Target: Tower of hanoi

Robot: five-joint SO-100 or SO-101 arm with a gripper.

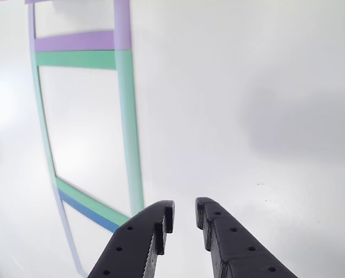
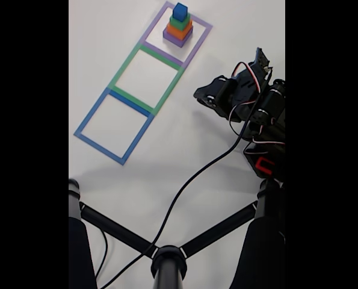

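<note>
A: What sits nearest in the fixed view?

B: A black stand (image 2: 166,259) with spreading legs and a cable (image 2: 191,180) trailing over the white desk (image 2: 185,144). It probably only carries a camera.

A: And the tool?

B: The tool (image 1: 185,215) hangs above bare desk, its two black fingers (image 1: 160,223) parted by a narrow gap with nothing between them, so it is released and empty. In the fixed view the arm (image 2: 251,102) sits folded at the right, well apart from the cubes.

A: Why there?

B: I judge it a resting pose before any move begins.

A: Where is the tower?

B: Farthest off. The tower of hanoi (image 2: 179,29) stands stacked inside the purple square outline (image 2: 198,43): purple at the bottom, orange, green, dark blue on top. The green outline (image 2: 123,65) and blue outline (image 2: 88,120) lie vacant, likely as the other two pegs.
</note>
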